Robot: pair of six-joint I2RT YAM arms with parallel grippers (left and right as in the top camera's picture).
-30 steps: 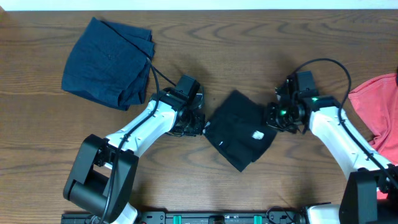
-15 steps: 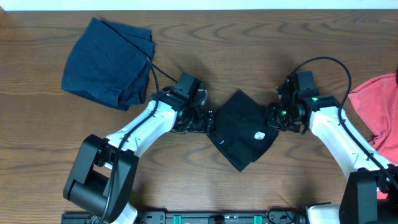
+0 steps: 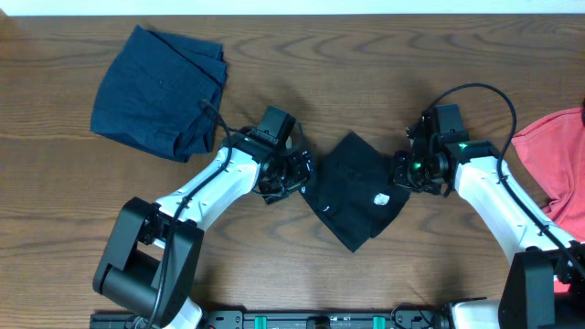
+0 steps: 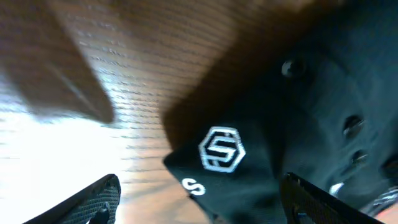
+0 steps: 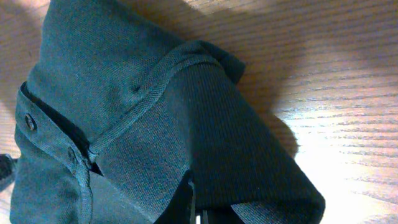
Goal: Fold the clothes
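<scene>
The black shirt (image 3: 355, 187) looks limp and light, best taken by its corners: right gripper (image 3: 400, 174) pinches one, left gripper (image 3: 296, 173) gapes beside another.

One black garment (image 3: 356, 194), one navy (image 3: 155, 91), one coral (image 3: 558, 151)

A dark brown wood-grain table (image 3: 366, 73) spans the view, a white strip (image 3: 292, 5) bordering its far edge.

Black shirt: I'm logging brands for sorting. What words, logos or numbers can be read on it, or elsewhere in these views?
"S": white letter on the black shirt, below a hexagon emblem.
White mark in the overhead view: too small to read.
Nothing else readable.
</scene>
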